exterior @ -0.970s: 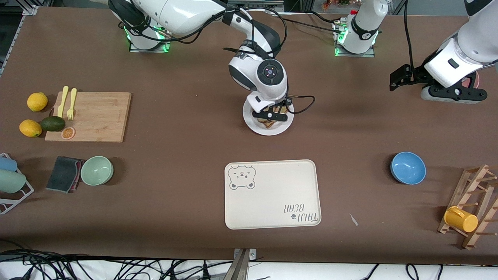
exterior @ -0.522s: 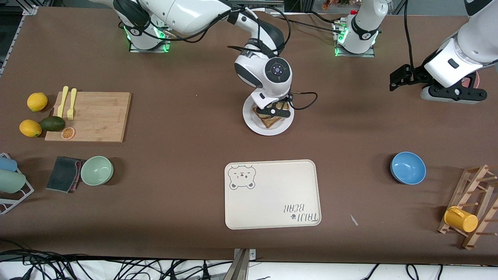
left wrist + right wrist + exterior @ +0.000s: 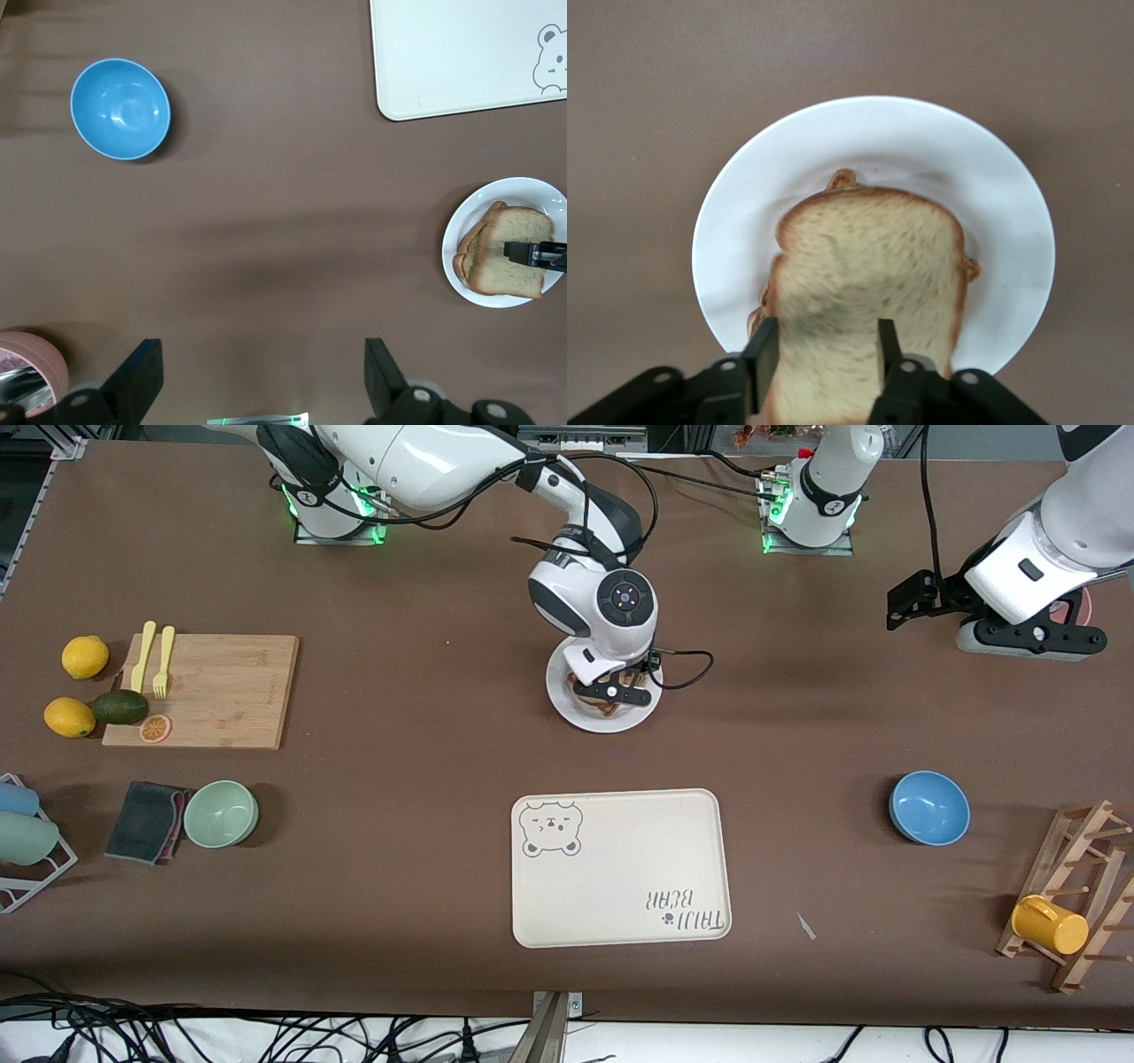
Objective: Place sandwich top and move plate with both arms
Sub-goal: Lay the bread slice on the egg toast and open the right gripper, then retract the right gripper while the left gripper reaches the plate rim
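At the right arm's end of the table: two lemons (image 3: pixel 85 657), an avocado (image 3: pixel 120 707) and a wooden board (image 3: pixel 221 691) with a yellow knife and fork on it. Nearer the front camera, a dark cloth (image 3: pixel 146 821) just beside a green bowl (image 3: pixel 221 813).

Toward the middle: the right gripper (image 3: pixel 824 354), low over the plate (image 3: pixel 992 177). Fingers (image 3: pixel 764 354) parted a little, narrower than the bread, with the sandwich top (image 3: pixel 868 266) showing flat between and under them. Nothing clamped (cannot tell whether the tips touch the crumb). Slice resting on the stack of bread on the plate, slightly askew, with lower layers peeking out at its edges. Plate standing on the bare table, farther from the front camera than the cream tray (image 3: pixel 620 868) with the bear drawing, and well apart from it.

Toward the left arm's end: a blue bowl (image 3: pixel 928 807), then a wooden rack (image 3: pixel 1085 895) with a yellow mug (image 3: pixel 1050 924). Left gripper (image 3: pixel 261 372) waiting in the air over the table beside a pink object (image 3: pixel 31 367), fingers (image 3: pixel 133 372) spread wide, holding nothing.
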`<state>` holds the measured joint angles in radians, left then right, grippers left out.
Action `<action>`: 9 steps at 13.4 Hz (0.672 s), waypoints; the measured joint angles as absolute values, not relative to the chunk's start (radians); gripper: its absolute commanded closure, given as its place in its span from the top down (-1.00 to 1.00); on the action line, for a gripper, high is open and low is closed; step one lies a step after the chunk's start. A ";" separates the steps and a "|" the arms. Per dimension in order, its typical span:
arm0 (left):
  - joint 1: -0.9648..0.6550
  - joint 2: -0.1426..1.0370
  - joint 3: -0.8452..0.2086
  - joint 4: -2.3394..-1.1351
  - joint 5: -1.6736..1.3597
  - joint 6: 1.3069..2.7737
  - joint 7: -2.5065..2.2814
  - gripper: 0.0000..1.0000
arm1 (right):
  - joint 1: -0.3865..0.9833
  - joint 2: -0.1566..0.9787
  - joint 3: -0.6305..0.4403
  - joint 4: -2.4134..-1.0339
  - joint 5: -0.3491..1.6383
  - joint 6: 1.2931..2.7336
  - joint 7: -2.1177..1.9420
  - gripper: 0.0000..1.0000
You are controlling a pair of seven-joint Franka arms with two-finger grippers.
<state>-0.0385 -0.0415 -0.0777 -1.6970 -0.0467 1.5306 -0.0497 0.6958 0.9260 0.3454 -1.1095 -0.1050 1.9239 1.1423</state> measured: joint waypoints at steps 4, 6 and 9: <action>-0.038 -0.042 -0.078 -1.697 -0.047 1.530 -0.050 1.00 | 0.694 0.911 0.331 -1.083 -0.109 1.919 1.142 1.00; -0.038 -0.041 -0.078 -1.697 -0.047 1.530 -0.050 1.00 | 0.674 0.859 0.302 -1.066 -0.109 1.871 1.142 1.00; -0.037 -0.042 -0.077 -1.697 -0.047 1.530 -0.050 1.00 | 0.595 0.762 0.283 -1.067 -0.110 1.817 1.131 1.00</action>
<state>-0.0373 -0.0415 -0.0773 -1.6968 -0.0467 1.5301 -0.0497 0.5955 0.7622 0.2827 -1.0671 -0.1101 1.8174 1.1309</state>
